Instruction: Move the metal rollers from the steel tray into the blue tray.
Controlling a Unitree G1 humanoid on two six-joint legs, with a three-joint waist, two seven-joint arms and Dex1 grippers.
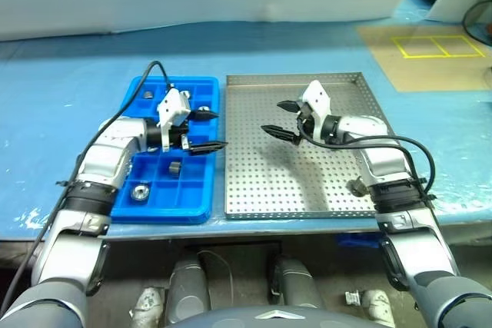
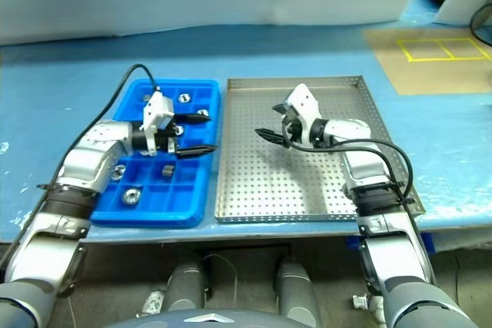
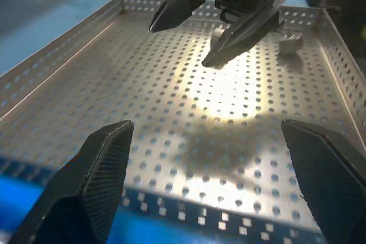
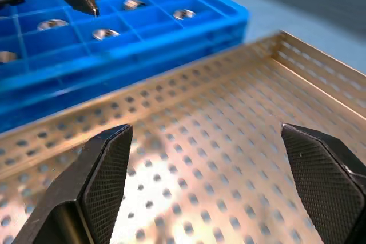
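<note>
Rollers: several lie in compartments of the blue tray (image 1: 198,205), among them one near its front left corner (image 1: 140,191) and a darker one mid-tray (image 1: 175,167); one more (image 1: 356,187) sits in the steel tray (image 1: 254,190) near its front right edge, close beside the right forearm.
Left gripper (image 1: 209,130): above the blue tray's right side, pointing toward the steel tray, fingers spread, holding nothing.
Right gripper (image 1: 278,118): above the middle of the steel tray, pointing toward the blue tray, fingers spread, empty.
Trays: side by side on the blue table (image 1: 61,97).
</note>
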